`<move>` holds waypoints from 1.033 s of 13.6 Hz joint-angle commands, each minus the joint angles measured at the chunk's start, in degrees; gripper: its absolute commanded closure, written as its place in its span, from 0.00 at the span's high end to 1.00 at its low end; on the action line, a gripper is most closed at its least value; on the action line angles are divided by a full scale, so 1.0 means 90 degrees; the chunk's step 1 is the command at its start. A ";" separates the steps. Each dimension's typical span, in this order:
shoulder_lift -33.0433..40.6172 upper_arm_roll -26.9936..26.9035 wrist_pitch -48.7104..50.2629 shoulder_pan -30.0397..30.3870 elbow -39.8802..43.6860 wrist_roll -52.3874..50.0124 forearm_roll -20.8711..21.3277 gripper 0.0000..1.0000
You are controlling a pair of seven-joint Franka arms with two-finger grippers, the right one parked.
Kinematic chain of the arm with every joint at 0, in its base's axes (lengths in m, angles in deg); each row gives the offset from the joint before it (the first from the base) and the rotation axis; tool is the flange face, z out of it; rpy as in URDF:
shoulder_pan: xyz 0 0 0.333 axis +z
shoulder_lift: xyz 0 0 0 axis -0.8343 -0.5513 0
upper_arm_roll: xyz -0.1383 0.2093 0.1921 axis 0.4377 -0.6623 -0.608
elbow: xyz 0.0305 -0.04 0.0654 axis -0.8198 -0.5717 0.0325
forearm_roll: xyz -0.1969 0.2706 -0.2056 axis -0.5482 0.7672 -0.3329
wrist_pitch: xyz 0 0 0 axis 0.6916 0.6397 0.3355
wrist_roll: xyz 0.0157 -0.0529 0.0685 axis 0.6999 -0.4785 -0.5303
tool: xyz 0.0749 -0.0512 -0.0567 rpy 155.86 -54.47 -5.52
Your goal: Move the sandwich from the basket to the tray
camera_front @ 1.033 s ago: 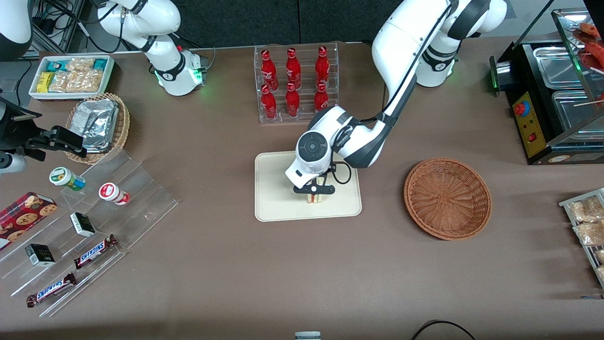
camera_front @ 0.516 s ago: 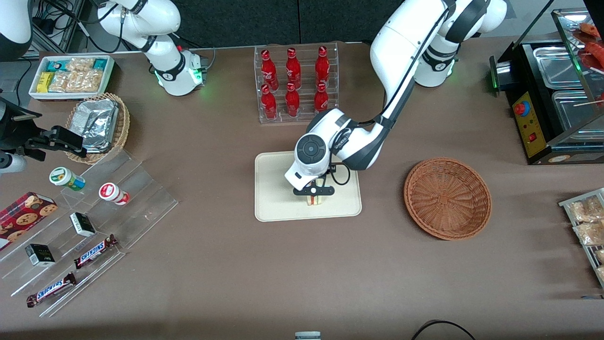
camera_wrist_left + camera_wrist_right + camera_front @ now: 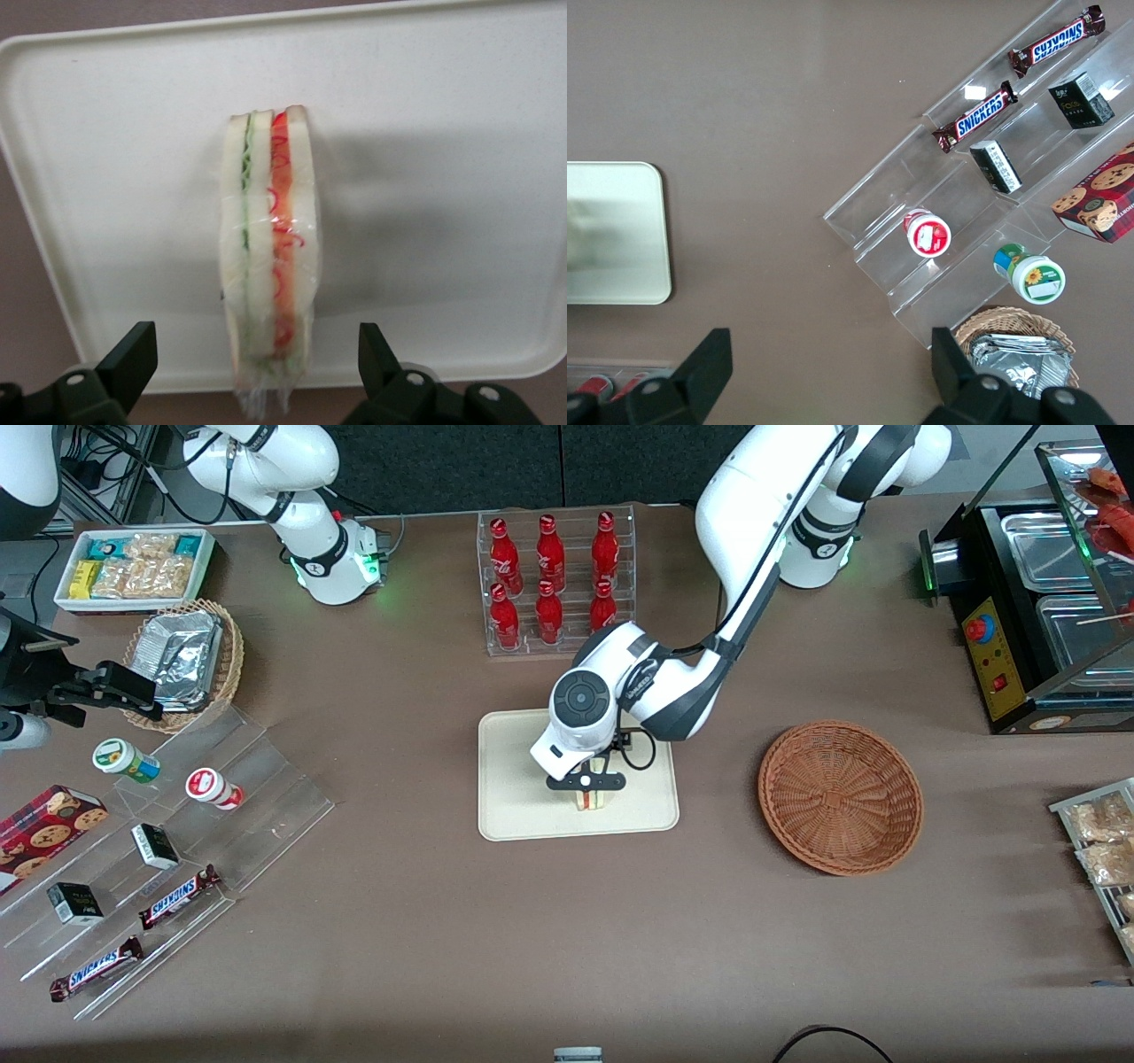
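We log: sandwich point(image 3: 268, 257) standing on edge on tray point(image 3: 514, 806). Gripper point(image 3: 586, 783) directly above it, jaws spread wide, touching nothing. Basket point(image 3: 840, 797) lies apart, toward the working arm's end.

claw point(image 3: 250, 376) spread, clearing sandwich point(image 3: 268, 257) (tray point(image 3: 443, 133))

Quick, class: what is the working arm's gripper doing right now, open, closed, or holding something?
Gripper: open, holding nothing, above the sandwich, which stands on edge on the tray, fingers clear of it on either side.
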 commanded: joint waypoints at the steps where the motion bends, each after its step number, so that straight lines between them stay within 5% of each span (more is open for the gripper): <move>1: 0.0523 -0.0319 0.0698 -0.0026 -0.0055 -0.0035 0.0021 1.00; 14: 0.1647 -0.0535 0.1813 0.1799 -0.0426 0.1801 -0.0086 1.00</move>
